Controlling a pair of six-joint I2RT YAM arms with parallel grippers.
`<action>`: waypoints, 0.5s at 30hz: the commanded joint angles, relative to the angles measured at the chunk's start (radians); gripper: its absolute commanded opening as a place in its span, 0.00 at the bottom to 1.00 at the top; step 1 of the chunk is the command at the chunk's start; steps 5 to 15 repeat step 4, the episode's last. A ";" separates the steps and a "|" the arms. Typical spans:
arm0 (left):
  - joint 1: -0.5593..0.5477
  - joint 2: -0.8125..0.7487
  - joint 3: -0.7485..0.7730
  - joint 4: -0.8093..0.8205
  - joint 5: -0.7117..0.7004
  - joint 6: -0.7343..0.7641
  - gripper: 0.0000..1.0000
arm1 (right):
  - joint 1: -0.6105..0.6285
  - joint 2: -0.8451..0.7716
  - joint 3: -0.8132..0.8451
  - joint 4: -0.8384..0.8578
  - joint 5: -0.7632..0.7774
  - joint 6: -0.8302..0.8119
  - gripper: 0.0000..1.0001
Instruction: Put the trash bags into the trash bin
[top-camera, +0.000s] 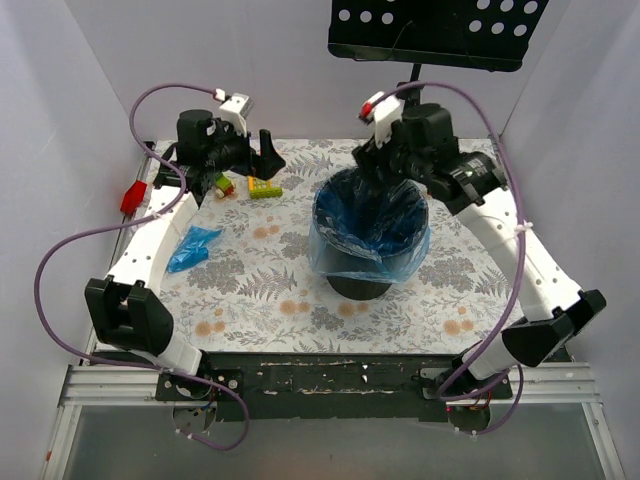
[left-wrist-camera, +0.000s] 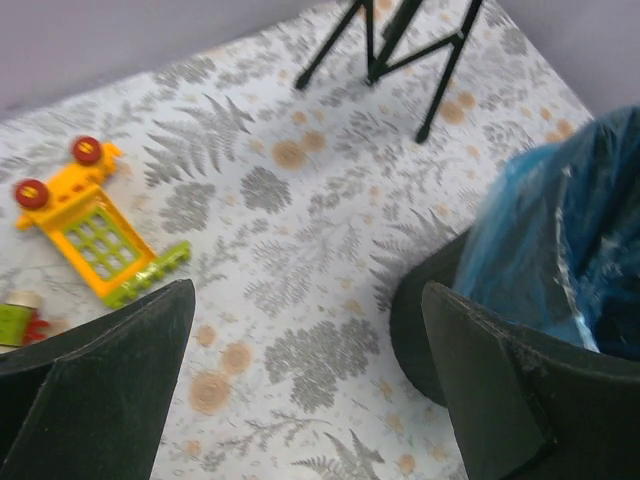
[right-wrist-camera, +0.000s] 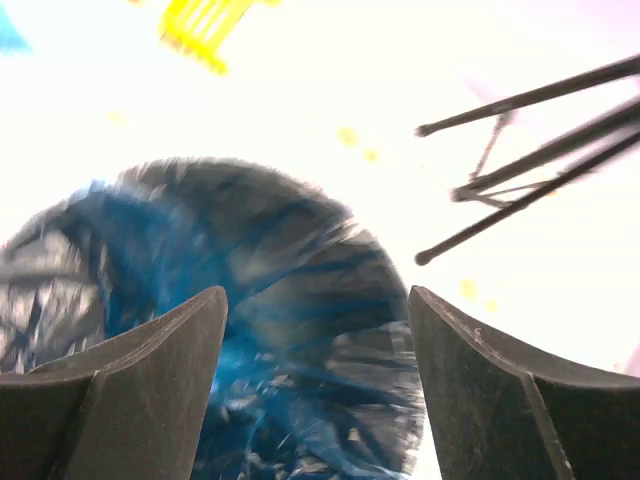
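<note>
White panel walls (top-camera: 60, 120) close in three sides of a table covered with a pale cloth printed with grey ferns and orange dots (top-camera: 260, 290). One black perforated music stand (top-camera: 440, 30) rises behind the far edge, its tripod feet on the cloth.

One large round black plastic bin (top-camera: 360, 285) stands upright right of centre. A loose translucent blue film bag (top-camera: 370, 225) fills it and drapes over the rim.

That makes two blue bags: the second, a small folded blue wad (top-camera: 193, 247), lies on the cloth well to the left of the bin.

Two toy blocks lie near the far left: a yellow-and-green one (top-camera: 264, 188) and a smaller green-and-red one (top-camera: 222, 185).

The right gripper (right-wrist-camera: 317, 295) hangs over the bin mouth, fingers spread, nothing between them. The left gripper (left-wrist-camera: 308, 295) is over the cloth by the blocks, also spread wide and empty.
</note>
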 joint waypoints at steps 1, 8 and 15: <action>0.024 0.009 0.117 0.050 -0.161 0.026 0.98 | -0.003 0.014 0.203 0.050 0.350 0.119 0.82; 0.029 0.040 0.205 0.075 -0.214 0.017 0.98 | -0.003 0.080 0.367 0.078 0.460 0.092 0.84; 0.029 0.040 0.205 0.075 -0.214 0.017 0.98 | -0.003 0.080 0.367 0.078 0.460 0.092 0.84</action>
